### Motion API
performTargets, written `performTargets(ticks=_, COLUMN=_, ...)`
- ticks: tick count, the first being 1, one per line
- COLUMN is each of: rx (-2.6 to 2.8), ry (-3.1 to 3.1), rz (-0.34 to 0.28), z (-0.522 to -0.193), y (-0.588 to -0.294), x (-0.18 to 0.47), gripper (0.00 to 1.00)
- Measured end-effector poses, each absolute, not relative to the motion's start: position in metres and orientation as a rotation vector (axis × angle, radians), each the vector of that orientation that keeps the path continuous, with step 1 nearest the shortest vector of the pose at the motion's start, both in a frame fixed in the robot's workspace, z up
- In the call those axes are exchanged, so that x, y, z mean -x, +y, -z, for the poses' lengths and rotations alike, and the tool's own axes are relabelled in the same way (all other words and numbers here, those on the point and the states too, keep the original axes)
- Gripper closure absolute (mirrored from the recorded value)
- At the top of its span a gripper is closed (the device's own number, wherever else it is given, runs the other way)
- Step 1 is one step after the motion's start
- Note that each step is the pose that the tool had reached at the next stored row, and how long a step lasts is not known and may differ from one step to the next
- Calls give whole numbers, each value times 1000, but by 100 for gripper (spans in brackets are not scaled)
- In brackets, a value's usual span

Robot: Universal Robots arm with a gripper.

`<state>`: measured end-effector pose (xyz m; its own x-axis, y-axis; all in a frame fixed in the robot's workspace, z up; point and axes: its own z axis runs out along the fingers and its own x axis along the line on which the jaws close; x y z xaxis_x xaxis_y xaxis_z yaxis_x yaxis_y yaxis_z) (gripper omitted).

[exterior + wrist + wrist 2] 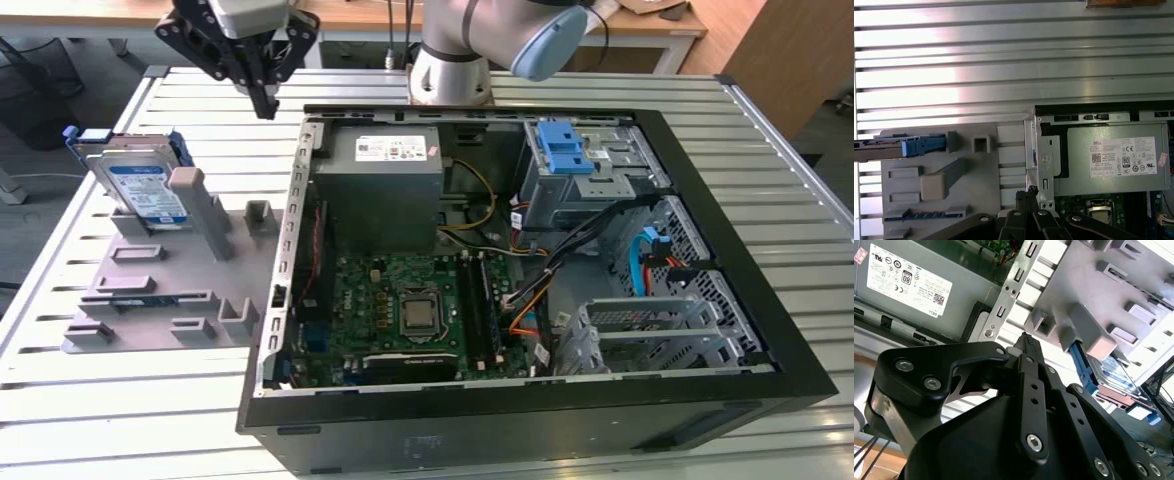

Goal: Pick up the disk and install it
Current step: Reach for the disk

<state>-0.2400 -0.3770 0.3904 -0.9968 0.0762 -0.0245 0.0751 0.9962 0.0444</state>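
The exterior view looks inside the open computer case (534,440): motherboard (414,300) nearest, power supply (387,160) and drive cage (621,165) behind. On that view's left, a grey holder (174,290) keeps the disk (140,182) upright at its far end. Farther back, the gripper (267,100) hangs over the slatted table (107,420). The second wrist view shows its fingertips (1026,342) pressed together on nothing.
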Motion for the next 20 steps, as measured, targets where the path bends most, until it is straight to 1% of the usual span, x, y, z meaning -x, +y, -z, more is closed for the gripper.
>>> performTargets(ticks=20, rx=-118, ry=3112, rz=-68, z=-390, y=-375, x=250, gripper=89)
